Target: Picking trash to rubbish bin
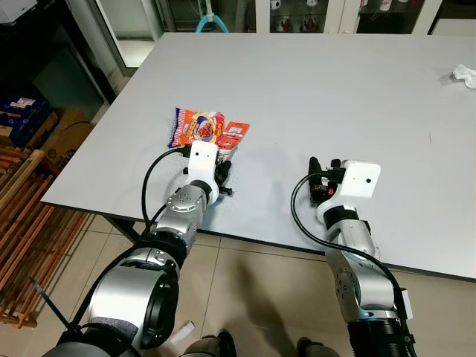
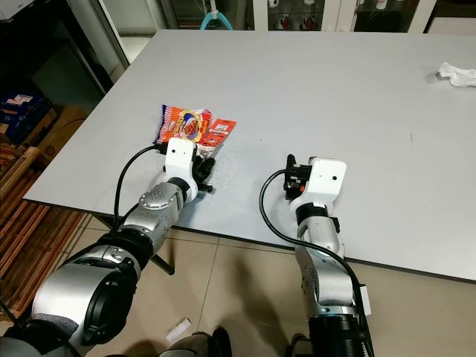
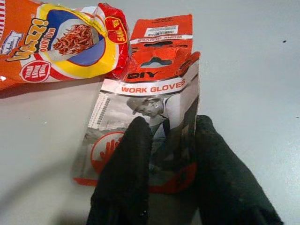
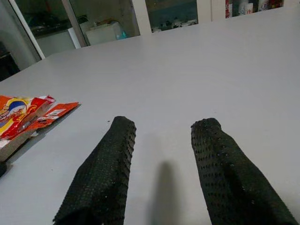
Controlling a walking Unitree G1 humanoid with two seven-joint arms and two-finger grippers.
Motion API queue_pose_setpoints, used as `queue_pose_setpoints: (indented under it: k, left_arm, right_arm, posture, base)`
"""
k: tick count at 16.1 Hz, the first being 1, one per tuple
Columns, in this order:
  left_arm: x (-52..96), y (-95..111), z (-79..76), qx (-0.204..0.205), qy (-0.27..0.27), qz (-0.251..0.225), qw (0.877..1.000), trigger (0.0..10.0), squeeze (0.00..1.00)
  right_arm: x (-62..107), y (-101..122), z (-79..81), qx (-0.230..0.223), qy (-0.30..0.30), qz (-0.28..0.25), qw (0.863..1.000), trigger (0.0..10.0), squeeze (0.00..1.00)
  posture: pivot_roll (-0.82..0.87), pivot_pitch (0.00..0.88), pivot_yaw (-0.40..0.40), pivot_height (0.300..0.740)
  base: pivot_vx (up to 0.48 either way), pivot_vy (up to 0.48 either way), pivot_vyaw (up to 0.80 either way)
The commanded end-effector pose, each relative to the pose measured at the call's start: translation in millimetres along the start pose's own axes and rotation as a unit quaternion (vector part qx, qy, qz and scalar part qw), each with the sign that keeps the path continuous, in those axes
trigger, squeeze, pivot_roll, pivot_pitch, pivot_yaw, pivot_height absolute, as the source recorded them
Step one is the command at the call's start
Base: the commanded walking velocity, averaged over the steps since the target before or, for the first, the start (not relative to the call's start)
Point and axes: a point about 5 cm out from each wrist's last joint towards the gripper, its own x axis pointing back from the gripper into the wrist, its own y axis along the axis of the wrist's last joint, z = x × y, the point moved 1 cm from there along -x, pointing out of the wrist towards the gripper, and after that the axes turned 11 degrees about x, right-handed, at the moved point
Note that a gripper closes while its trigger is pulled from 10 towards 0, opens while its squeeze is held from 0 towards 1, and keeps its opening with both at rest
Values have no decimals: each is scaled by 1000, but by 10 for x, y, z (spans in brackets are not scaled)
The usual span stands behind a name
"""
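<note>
The left gripper [image 3: 171, 140] rests low on the grey table [image 1: 335, 97], near its near-left edge, with its two black fingers [image 3: 126, 164] parted a little and set over the near end of a work gloves packet [image 3: 145, 117]. In the left wrist view one finger lies over the packet's printed face and the other stands along its right edge; they are parted over the card, but whether the gripper is grasping the packet, and how firmly, cannot be told. The packet lies flat on the table. It carries a red header with a hang slot, a white barcode sticker, the letters "DIY" and the line "WORK GLOVES" in red, above a grey photograph and a red circle with a hand symbol.

Just beyond it on the far left, touching and partly overlapping its red header, lies an orange snack bag [image 1: 195, 126], crumpled, with a blue and yellow oval picturing reddish snacks; its lettering is only partly legible.

The right gripper [image 4: 161, 140] hovers just above the bare table to the right of the packets, well apart from them, its fingers spread wide and holding nothing.

At the far right edge of the table lies a crumpled white tissue [image 1: 464, 74].
</note>
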Motion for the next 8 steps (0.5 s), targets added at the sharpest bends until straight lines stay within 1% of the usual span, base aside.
queue_pose_setpoints:
  k: [1,8]
  left_arm:
    - [54,-208,50,-4,3,42,999,0,0]
    - [70,-259,32,-12,-6,48,999,0,0]
  right_arm:
    - [-20,-5,60,-3,8,5,1000,10000,0]
    - [-48,-10,85,-4,11,5,1000,10000,0]
  posture:
    - [-99,133,143,740]
    - [-94,100,146,740]
  base:
    - [0,0,0]
    - [0,0,0]
